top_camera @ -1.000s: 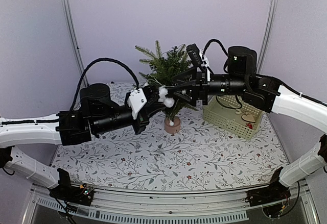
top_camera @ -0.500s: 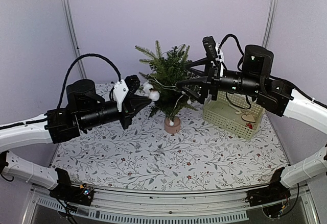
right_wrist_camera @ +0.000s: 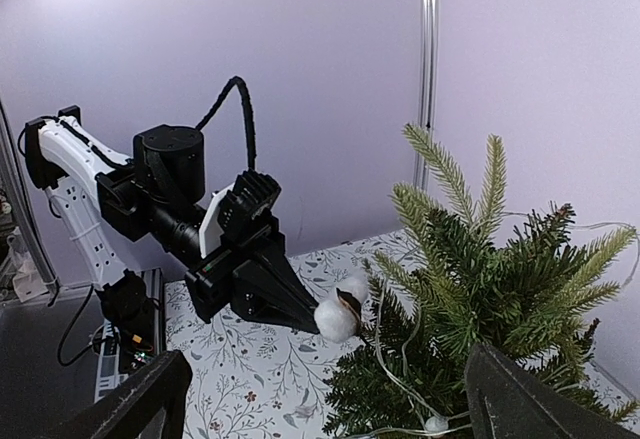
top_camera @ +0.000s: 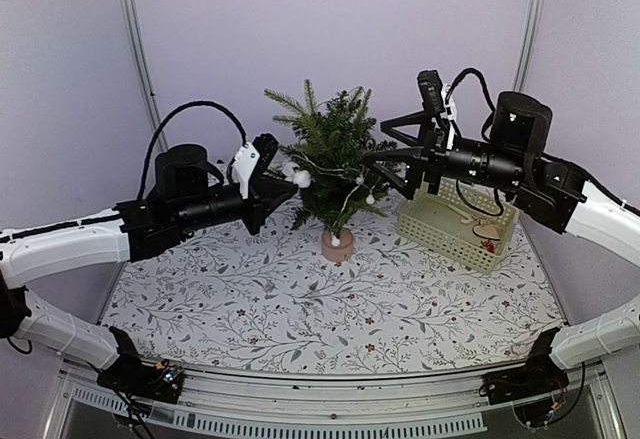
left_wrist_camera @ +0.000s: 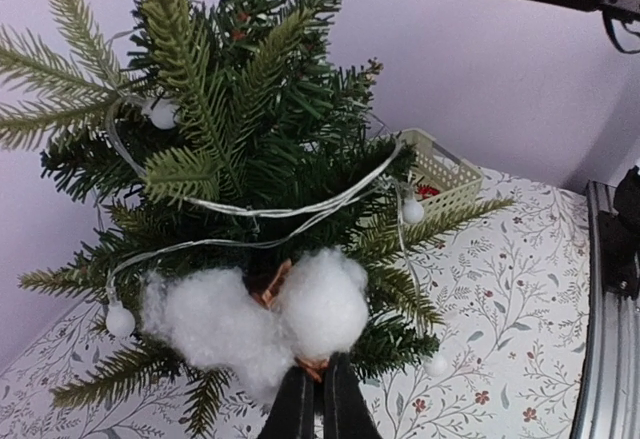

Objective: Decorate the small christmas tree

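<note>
1. Small christmas tree stands upright on its tan base at mid-back of the patterned table, between the two arms. Green basket is just to its right.
2. Handling, my read: light and top-heavy on a narrow base, so a sideways shove on the branches could tip or slide it. Needles look springy and should flex and rebound. To steady it, take the trunk low, just above the base, not the branch tips.
3. Light string with white bulbs is draped loosely across the branches. Thin wire, so a snag risk that could drag the tree.
4. Left gripper: jaws pinched tight on the brown end of a cotton tuft, held at the tree's left-side lower branches. Contact looks likely but I can't confirm it. Tuft is soft and near weightless, and should cling to the needles.
5. Right gripper: jaws spread wide, holding nothing, at the tree's upper right. Can't tell whether it touches the needles.
6. Room: open table in front. Back wall is close behind and the basket crowds the right. Cleanest exits: left arm goes leftward, right arm goes up and right.
</note>
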Robot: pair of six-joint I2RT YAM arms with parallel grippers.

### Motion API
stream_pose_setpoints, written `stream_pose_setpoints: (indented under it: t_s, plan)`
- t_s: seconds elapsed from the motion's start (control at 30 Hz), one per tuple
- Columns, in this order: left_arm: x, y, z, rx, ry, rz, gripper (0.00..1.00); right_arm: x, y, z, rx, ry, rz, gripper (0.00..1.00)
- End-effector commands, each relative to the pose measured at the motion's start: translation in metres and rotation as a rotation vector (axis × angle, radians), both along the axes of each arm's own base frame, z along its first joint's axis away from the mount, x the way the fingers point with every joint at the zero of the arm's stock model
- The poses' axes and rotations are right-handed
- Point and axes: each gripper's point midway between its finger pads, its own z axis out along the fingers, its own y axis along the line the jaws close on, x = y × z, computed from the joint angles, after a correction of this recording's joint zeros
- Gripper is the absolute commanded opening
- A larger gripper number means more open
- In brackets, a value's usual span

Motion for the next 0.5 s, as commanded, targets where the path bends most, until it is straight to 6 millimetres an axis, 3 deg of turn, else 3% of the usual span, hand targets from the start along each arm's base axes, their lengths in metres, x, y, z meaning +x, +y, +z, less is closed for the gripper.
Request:
stream_pose_setpoints:
  t_s: [0.0,0.23,0.47]
  plan:
    - [0.006,-0.009,0.017,-0.067,-0.005,-0.045,0.00,0.001,-0.010,0.009,0.024,-0.019,-0.030,0.99]
    - [0.024,-0.021,0.009,-0.040,0.034,-0.039,0.00,0.002,-0.011,0.008,0.023,-0.021,-0.036,0.99]
    - [0.036,-0.018,-0.007,-0.012,0.089,-0.002,0.00,0.001,-0.012,0.008,0.018,-0.024,-0.035,0.99]
